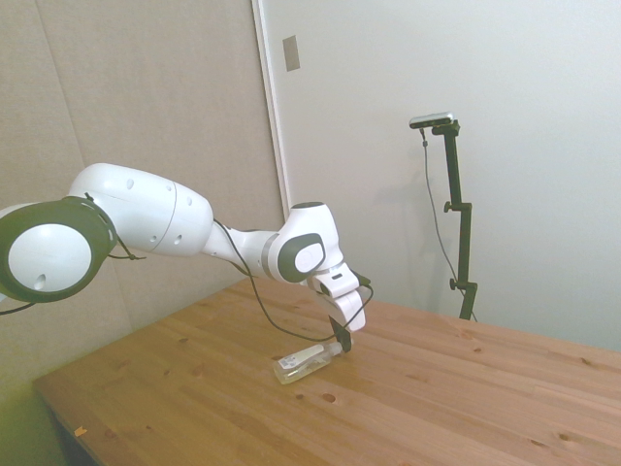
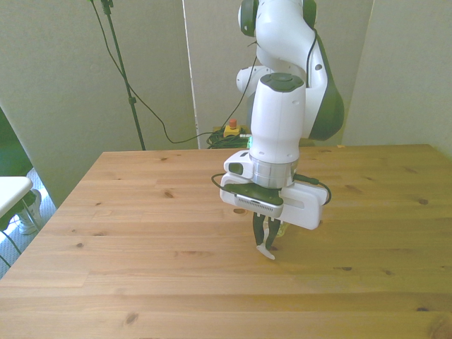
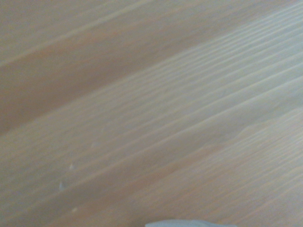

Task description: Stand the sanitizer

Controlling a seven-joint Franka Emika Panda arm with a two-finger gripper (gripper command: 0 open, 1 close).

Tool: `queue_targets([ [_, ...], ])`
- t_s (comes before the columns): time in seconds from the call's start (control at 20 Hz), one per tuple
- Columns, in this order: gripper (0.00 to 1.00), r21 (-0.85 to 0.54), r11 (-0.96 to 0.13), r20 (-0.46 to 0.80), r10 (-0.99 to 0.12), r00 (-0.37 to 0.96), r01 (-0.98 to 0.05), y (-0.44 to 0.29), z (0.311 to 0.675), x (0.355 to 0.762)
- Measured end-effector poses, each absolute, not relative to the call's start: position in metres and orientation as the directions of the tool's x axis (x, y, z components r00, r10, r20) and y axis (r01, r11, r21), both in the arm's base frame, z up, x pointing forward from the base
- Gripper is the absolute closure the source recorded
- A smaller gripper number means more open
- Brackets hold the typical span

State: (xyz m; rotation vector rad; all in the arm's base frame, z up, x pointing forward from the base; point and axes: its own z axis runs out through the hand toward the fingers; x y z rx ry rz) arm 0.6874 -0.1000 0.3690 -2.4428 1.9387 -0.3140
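sanitizer (image 1: pixel 303 362) lying on table (image 1: pixel 466 408), under arm (image 1: pixel 175 228)

No text, brand, number or sign could be read in any view. The sanitizer (image 1: pixel 304 363) carried a small label, but it was too small and blurred to make out.

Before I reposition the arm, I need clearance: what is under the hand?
The small clear pump bottle lies on its side on the wooden table, its pump end beneath the hand. Contact is hidden.
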Motion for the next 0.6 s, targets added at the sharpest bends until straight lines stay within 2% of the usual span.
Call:
queue_targets([
  [0.3,1.00,-0.211,-0.101,0.324,-0.945,0.028,-0.972,-0.094,0.406,0.680],
  [0.6,1.00,-0.319,0.028,0.507,-0.839,-0.196,-0.947,-0.084,0.431,0.660],
])
